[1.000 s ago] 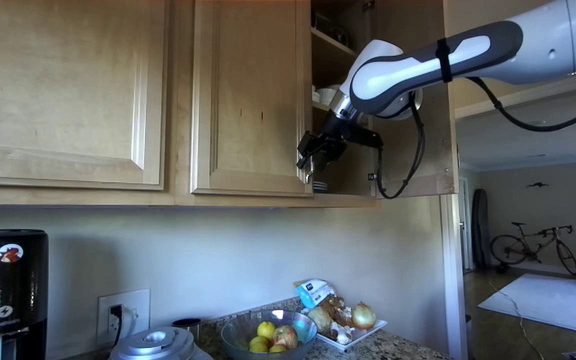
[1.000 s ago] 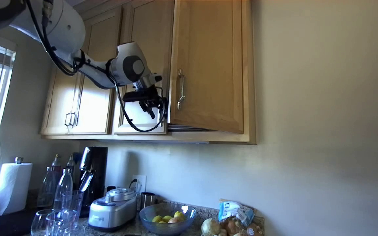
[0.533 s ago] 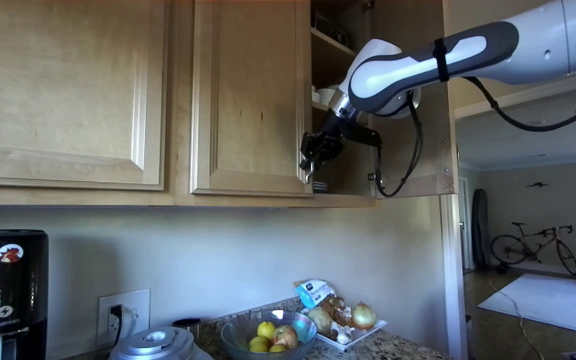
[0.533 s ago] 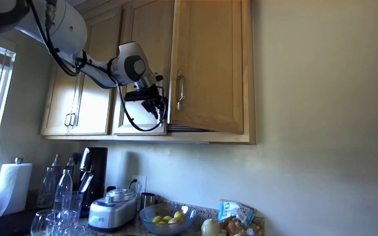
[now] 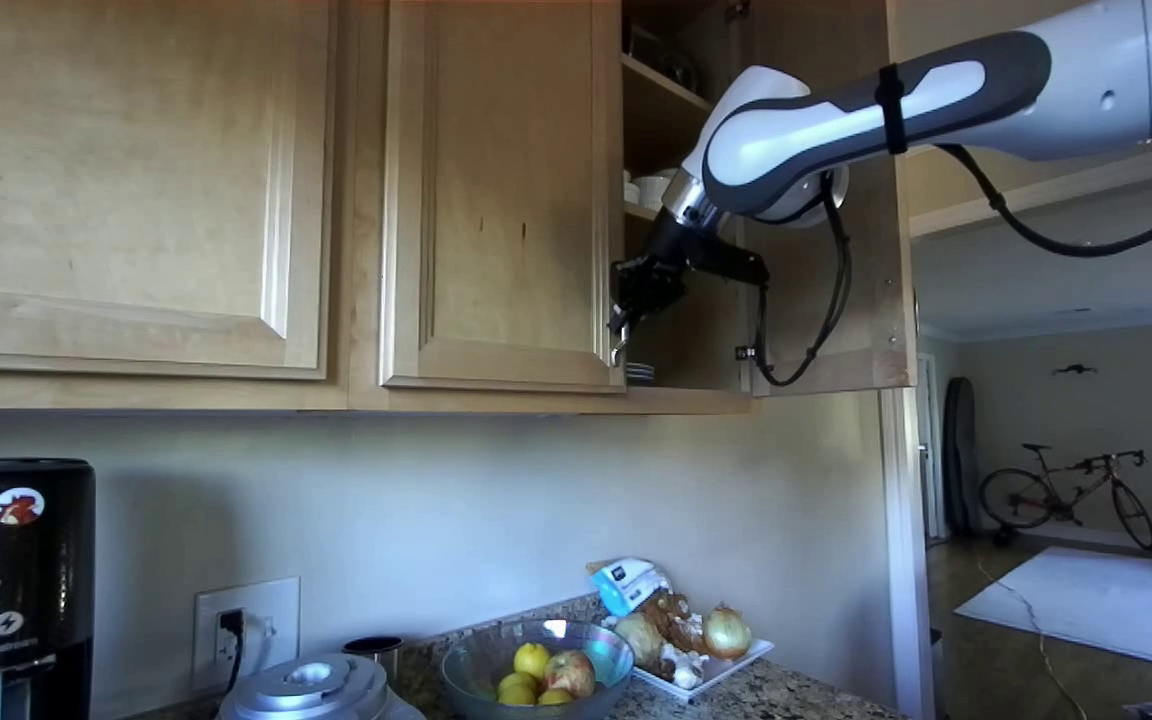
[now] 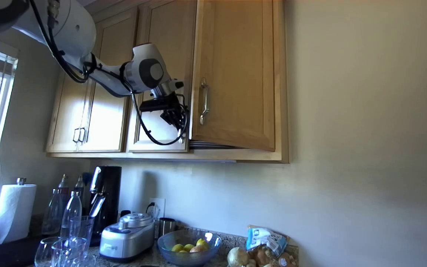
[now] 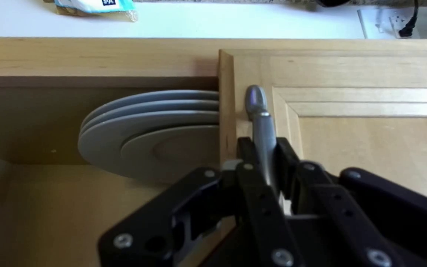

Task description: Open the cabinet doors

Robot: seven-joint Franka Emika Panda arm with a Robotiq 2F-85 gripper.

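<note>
Of the cabinet doors, the honey-wood one point(image 5: 506, 200) beside my gripper lies closed against its frame. Its partner point(image 6: 235, 74) is swung outward, its silver bar handle point(image 6: 205, 100) facing away from the cabinet. In the wrist view the closed door's handle point(image 7: 255, 98) runs between my two black fingers, one on each side of the bar, and my gripper point(image 7: 264, 144) is shut on it. The upper part of that handle is hidden by the gripper. In both exterior views the gripper sits low at the closed door's free edge.
Stacked plates point(image 7: 146, 120) stand inside the cabinet beside the closed door's edge, with white bowls point(image 5: 651, 189) on a shelf above. A wider wood door point(image 5: 116, 180) adjoins. Below on the counter are a glass fruit bowl point(image 6: 172, 256), a food processor point(image 6: 124, 241) and drinking glasses point(image 6: 63, 254).
The fingers have come together around the closed door's handle. The forearm and wrist have risen slightly. Neither door has visibly moved.
</note>
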